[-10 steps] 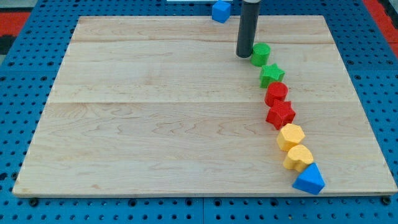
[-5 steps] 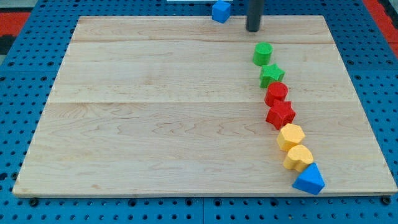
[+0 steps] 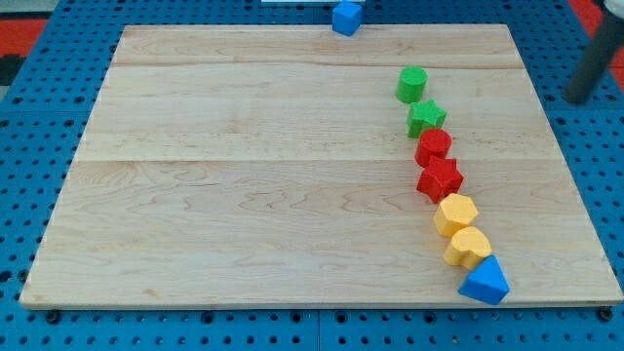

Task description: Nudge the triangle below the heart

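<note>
A blue triangle (image 3: pixel 486 282) lies at the board's lower right, touching the yellow heart (image 3: pixel 468 247) just above it. Above these runs a curved chain: a yellow hexagon (image 3: pixel 454 214), a red star (image 3: pixel 440 179), a red block (image 3: pixel 433 147), a green star (image 3: pixel 425 118) and a green cylinder (image 3: pixel 411 84). My tip (image 3: pixel 578 99) is off the board at the view's right edge, blurred, far above and right of the triangle.
A blue cube (image 3: pixel 346 17) sits at the board's top edge (image 3: pixel 312 27). The wooden board lies on a blue pegboard (image 3: pixel 29 127).
My tip has left the green cylinder's left side, moved up toward the board's top edge, then swung to the far right, off the board. The green cylinder has moved slightly to the right; no other block has moved.
</note>
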Robot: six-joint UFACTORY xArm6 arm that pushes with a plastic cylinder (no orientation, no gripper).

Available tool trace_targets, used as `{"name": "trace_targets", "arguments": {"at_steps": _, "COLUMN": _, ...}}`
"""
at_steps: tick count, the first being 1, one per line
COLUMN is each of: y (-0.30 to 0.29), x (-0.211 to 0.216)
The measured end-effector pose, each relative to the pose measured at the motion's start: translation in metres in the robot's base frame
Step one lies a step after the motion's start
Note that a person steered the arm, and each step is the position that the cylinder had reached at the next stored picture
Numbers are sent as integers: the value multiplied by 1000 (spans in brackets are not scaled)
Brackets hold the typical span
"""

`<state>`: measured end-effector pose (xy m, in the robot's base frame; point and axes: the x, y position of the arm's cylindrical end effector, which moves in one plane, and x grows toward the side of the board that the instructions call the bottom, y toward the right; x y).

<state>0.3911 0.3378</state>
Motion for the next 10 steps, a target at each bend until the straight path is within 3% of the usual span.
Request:
{"name": "trace_targets", "arguments": {"at_steps": 2, "y": -15, "x": 204}}
{"name": "trace_targets", "arguments": {"at_steps": 3, "y": -62, "x": 227}}
{"name": "trace_targets", "arguments": {"at_steps": 4, "y": -101, "x": 228}}
{"name": "trace_targets", "arguments": {"at_steps": 10, "y": -169, "x": 226}}
